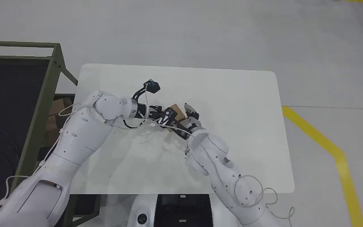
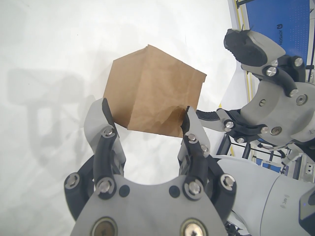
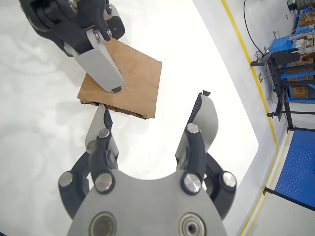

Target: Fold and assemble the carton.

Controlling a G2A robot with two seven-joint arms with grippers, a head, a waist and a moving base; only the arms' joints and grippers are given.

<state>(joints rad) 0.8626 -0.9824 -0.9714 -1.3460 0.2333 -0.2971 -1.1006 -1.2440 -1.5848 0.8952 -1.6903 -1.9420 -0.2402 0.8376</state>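
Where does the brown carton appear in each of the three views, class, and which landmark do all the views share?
Top view: the carton is near the middle of the table, where the two arms meet.
Left wrist view: centre of the picture, between the fingers of the left hand.
Right wrist view: just beyond the fingertips of the right hand, clamped by the left hand.
Shared landmark: the white table beneath it.

Factory floor — yellow floor line (image 1: 315,131), blue racks (image 3: 295,84).

The arms (image 1: 85,136) were glossy, rounded white shells. The left gripper (image 2: 147,108) and right gripper (image 3: 154,101) had grey fingers, black ribbed pads and silver screws.
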